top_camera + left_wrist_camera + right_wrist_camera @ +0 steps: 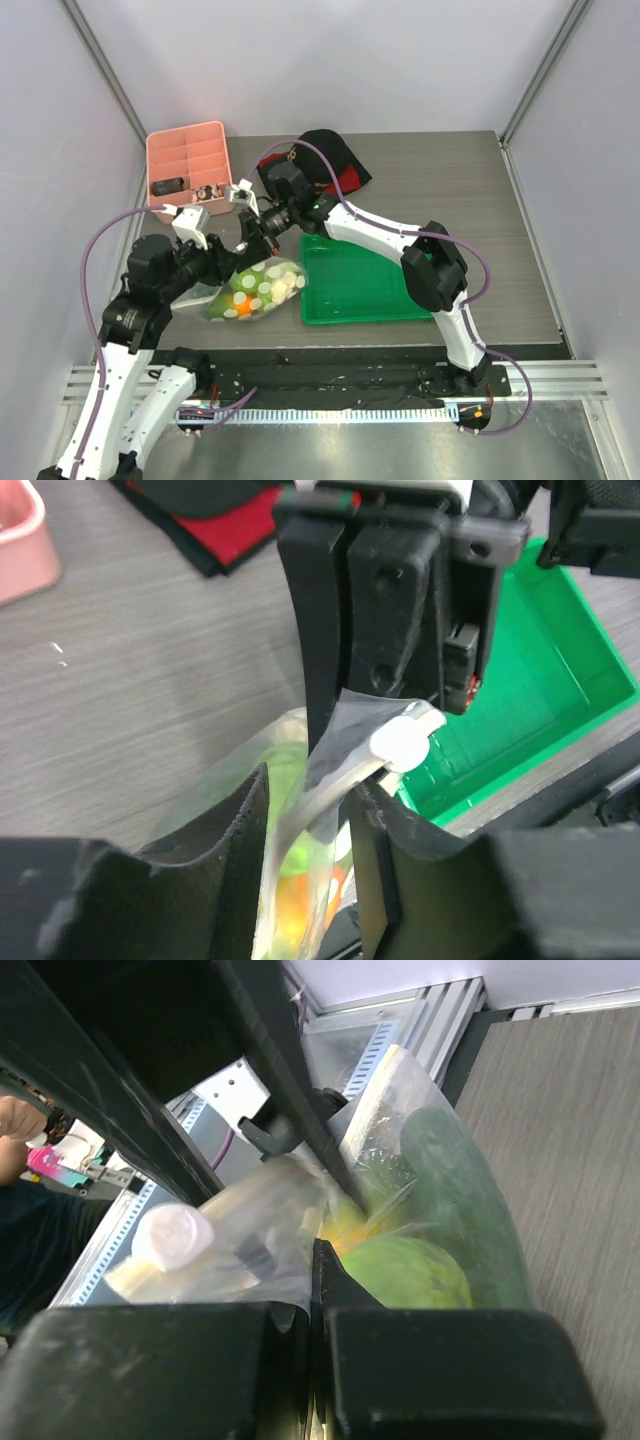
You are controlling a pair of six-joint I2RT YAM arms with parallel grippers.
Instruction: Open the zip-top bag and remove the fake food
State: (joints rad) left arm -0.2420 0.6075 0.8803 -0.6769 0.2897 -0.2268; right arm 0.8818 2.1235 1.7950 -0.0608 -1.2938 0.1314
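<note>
the grey table [450, 190] carries a pink divided box [186, 134], a green tray [360, 285] and a black-and-red cloth [335, 155].

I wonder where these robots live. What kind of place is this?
Probably a robot lab booth: plain white walls around a table, left arm and right arm bolted at its edge, toy food in a zip-top bag.

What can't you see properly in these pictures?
Top view: zipper edge of the zip-top bag, hidden under the right gripper.
Top view: things in the pink organizer, too small.
Left wrist view: fake food, blurred through crinkly plastic.
Right wrist view: bag's lower part, behind the gripper's fingers.
</note>
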